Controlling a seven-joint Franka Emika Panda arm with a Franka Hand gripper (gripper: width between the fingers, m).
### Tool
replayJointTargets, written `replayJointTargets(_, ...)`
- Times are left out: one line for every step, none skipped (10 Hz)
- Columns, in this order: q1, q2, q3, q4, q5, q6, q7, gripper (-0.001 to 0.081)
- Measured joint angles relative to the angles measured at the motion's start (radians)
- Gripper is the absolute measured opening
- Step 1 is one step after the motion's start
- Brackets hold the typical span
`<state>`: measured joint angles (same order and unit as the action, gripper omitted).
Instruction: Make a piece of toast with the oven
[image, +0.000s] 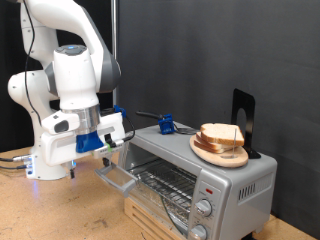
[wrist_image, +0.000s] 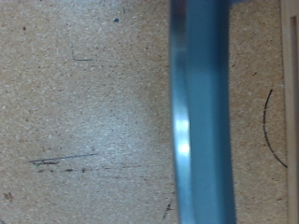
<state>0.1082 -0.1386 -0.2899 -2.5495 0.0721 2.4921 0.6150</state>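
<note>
From the exterior view, the oven (image: 190, 170) sits at the right on the wooden tabletop (image: 50, 215), its glass door (image: 118, 177) swung down and open, the wire rack showing inside. The stack of bread slices rests on a round wooden plate (image: 218, 153) on the oven's top, well right of the pincer (image: 103, 150). The pincer is at the door's left edge; it stands wide open.

In the wrist view, a blurred blue-grey band (wrist_image: 198, 112) crosses the speckled tabletop (wrist_image: 84, 103); no fingers show clearly.
</note>
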Motion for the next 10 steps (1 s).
replayJointTargets(-0.007,0.018,-0.001,0.009,0.0,0.006,0.002,0.0809)
replayJointTargets(-0.012,0.036,-0.002,0.02,0.0,0.015,0.004,0.0809)
replayJointTargets(-0.019,0.058,-0.003,0.031,0.0,0.027,0.009,0.0809)
replayJointTargets(-0.026,0.083,-0.004,0.043,0.0,0.035,0.02,0.0808)
replayJointTargets(-0.032,0.111,-0.007,0.058,0.0,0.043,0.031,0.0808)
replayJointTargets(-0.036,0.14,-0.012,0.073,-0.001,0.052,0.038,0.0808)
replayJointTargets(-0.039,0.17,-0.017,0.086,-0.004,0.064,0.041,0.0808)
replayJointTargets(-0.044,0.2,-0.022,0.096,-0.007,0.078,0.044,0.0808)
replayJointTargets(-0.047,0.229,-0.026,0.105,-0.007,0.093,0.048,0.0808)
replayJointTargets(-0.05,0.257,-0.029,0.115,-0.005,0.114,0.051,0.0808)
